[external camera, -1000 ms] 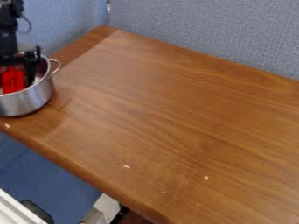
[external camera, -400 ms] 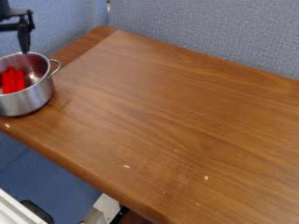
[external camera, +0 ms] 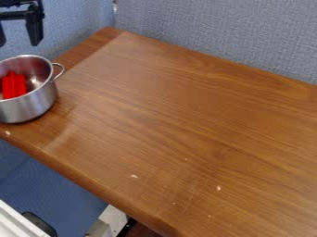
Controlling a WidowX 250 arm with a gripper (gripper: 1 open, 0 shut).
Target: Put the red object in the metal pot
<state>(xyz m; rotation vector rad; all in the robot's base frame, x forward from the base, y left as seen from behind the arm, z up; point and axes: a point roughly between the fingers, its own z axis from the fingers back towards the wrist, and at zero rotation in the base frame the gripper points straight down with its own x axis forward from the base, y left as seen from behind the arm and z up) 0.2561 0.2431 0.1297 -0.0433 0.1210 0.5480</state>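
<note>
From my end I counted one gripper (external camera: 18,33), one pot (external camera: 28,107) and one red block (external camera: 14,86). The block lay inside the pot, down within the walls and below the rim at the near side, toward the left of the opening. I could make out its ridged top, but its lower part was hidden by the pot's front wall. Its visible long axis seemed to run roughly up and down in my view, from the far side of the pot toward the near side; I could not tell how steeply it tilted, or which end was which.

I had the gripper released, its two fingers spread apart, up at the top left of my view. It showed above the pot in the picture, apart from both pot and block, with its fingertips pointing down. The block was out of its grasp.

The pot was shiny metal and stood upright at the left end of the one wooden table (external camera: 186,120), its left side cut off by my picture's edge. I counted one loop handle (external camera: 58,70) in view, on the pot's right side, sticking out over the wood.
</note>
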